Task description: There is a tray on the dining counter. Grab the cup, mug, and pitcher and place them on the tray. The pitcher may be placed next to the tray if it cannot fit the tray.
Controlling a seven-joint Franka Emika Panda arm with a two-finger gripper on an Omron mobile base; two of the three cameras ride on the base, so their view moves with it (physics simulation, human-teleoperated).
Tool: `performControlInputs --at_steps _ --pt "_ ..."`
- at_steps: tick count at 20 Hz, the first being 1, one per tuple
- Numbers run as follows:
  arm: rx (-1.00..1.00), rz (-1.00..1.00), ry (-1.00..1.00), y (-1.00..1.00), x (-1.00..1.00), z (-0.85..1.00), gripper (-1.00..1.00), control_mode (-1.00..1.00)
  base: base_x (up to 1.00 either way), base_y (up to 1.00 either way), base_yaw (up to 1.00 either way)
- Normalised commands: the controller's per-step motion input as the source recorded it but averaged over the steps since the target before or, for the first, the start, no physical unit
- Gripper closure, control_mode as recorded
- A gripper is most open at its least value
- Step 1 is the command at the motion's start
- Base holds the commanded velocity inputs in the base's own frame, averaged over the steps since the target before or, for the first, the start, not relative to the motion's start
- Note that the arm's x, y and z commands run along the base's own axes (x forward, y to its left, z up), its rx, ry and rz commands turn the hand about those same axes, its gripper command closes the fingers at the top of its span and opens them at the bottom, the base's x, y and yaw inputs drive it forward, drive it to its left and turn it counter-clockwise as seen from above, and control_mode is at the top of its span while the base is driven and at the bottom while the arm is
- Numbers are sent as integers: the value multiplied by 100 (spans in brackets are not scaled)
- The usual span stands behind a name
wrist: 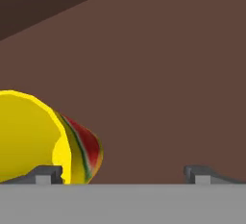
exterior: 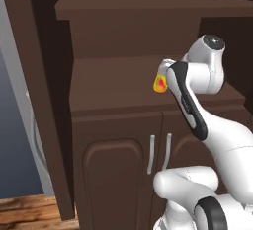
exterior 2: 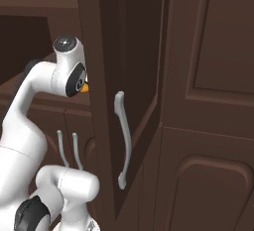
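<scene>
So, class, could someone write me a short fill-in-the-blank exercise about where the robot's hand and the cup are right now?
1. The cup stands on a dark ____ shelf.
2. The mark on the cup is ____.
3. In the hand view, the cup lies toward the ____ fingertip of the gripper.
4. Below the shelf, two cabinet doors are ____.

Missing words: brown; red; left; closed

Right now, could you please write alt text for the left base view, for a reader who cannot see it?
A white robot arm reaches up to a dark brown wooden cabinet shelf, where a small yellow cup with a red-orange mark shows just beside the arm's wrist. Below the shelf are two cabinet doors with pale handles; the tool itself is hidden behind the arm.
</scene>
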Motion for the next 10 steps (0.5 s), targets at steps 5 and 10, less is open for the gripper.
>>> performControlInputs --at_steps 5,10 --pt "0 -9 11 2 23 -64 100 -100 0 0 0" --pt "3 -5 0 1 -7 0 100 -100 0 0 0"
